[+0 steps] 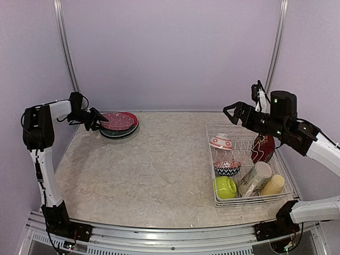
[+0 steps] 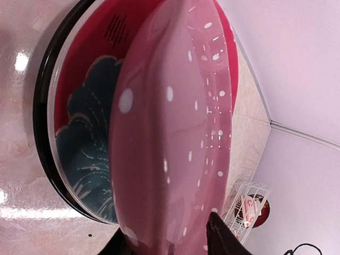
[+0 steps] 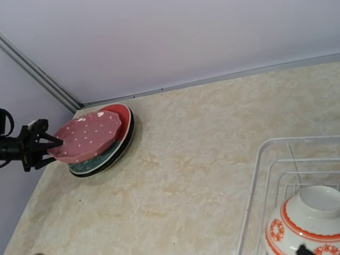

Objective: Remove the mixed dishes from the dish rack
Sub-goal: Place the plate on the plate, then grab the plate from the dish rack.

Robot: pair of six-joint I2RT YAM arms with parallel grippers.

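- Top view: my left gripper (image 1: pixel 99 118) is at the far left of the table (image 1: pixel 159 170), its jaws narrow around the near rim of the pink dotted plate (image 1: pixel 117 121). That plate lies on a small stack of plates.
- My right gripper (image 1: pixel 230 110) hangs spread wide and holding nothing, above the far end of the dish rack (image 1: pixel 249 203).
- In the rack are a red-patterned bowl (image 1: pixel 220 142), a dark red plate (image 1: pixel 263 147) on edge, a chevron bowl (image 1: pixel 227 168), a lime-green bowl (image 1: pixel 225 187), a cream mug (image 1: pixel 255 178) and a yellow mug (image 1: pixel 272 185).
- Left wrist: the pink plate's rim sits between my fingers (image 2: pixel 219 236); I cannot tell whether they pinch it. Under it lie a red plate with a teal wave (image 2: pixel 85 138) and a black-rimmed plate (image 2: pixel 40 117).
- Right wrist: the pink plate is tilted, its left edge raised at my left gripper's tips. The red-patterned bowl sits upside down in the rack's corner.
- The tabletop is beige marble pattern; the walls are pale lilac.
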